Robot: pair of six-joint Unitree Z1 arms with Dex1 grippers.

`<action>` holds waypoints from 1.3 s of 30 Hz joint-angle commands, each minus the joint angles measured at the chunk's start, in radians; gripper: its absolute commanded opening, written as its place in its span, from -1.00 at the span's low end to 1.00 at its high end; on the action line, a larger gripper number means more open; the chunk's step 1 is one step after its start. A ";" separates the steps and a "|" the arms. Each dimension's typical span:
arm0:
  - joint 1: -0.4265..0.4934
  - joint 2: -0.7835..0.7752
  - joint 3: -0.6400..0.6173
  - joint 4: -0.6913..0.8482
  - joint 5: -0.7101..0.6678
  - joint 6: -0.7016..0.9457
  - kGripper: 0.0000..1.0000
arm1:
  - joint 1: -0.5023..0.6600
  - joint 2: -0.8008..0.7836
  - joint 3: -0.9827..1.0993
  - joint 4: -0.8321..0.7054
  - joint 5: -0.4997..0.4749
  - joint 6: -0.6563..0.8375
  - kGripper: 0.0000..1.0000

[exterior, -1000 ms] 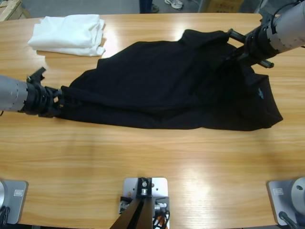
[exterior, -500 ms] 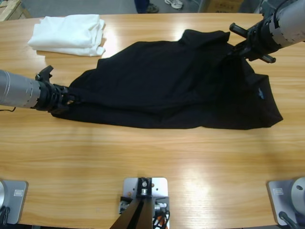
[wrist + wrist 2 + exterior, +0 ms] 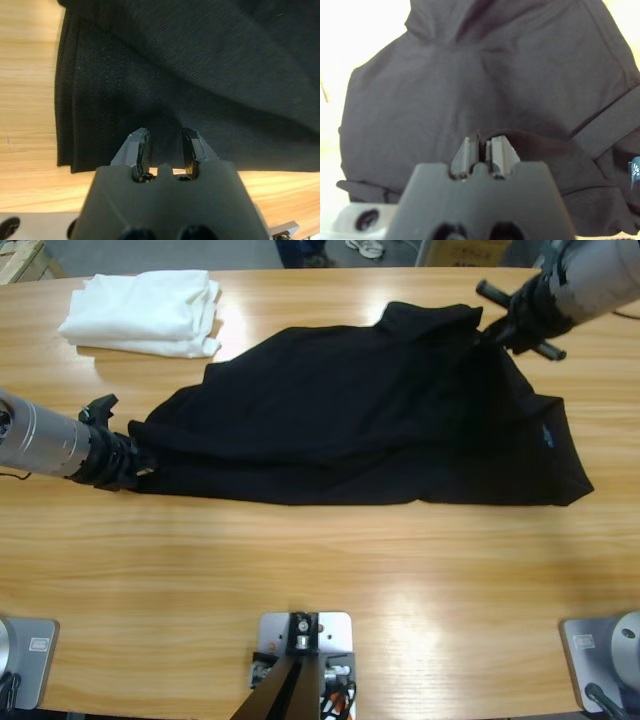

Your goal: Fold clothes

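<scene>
Black polo shirt (image 3: 360, 425), plain and unpatterned, with a small blue tag (image 3: 545, 437) (blue with a white mark in the right wrist view). White folded garment pile (image 3: 145, 310), plain. Warm honey-brown wooden table (image 3: 320, 560), streaked with darker grain. Silver-grey arms, black jaws on left gripper (image 3: 165, 145) and right gripper (image 3: 485, 150).

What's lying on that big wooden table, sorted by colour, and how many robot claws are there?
Black clothing: 1, the black polo shirt
White clothing: 1, the white folded pile, number of pieces inside not clear
Robot claws: 2, the left gripper and the right gripper, each at an edge of the shirt
Total: 4
</scene>
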 commanded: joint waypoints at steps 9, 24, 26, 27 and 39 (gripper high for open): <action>-0.011 0.141 -0.052 0.036 0.045 -0.006 -1.00 | -0.028 0.034 0.001 0.042 0.038 0.003 -1.00; -0.121 0.105 -0.075 0.347 0.033 -0.003 -1.00 | -0.028 0.009 0.031 0.042 0.029 0.001 -1.00; -0.123 0.105 -0.097 0.399 0.033 -0.004 -1.00 | -0.029 0.005 0.045 0.041 0.031 0.001 -1.00; -0.124 0.106 -0.107 0.424 0.032 -0.004 -1.00 | -0.029 0.003 0.051 0.041 0.032 0.001 -1.00; -0.128 0.020 -0.242 0.595 0.071 -0.032 0.95 | -0.029 -0.043 0.064 0.027 0.071 -0.037 -0.95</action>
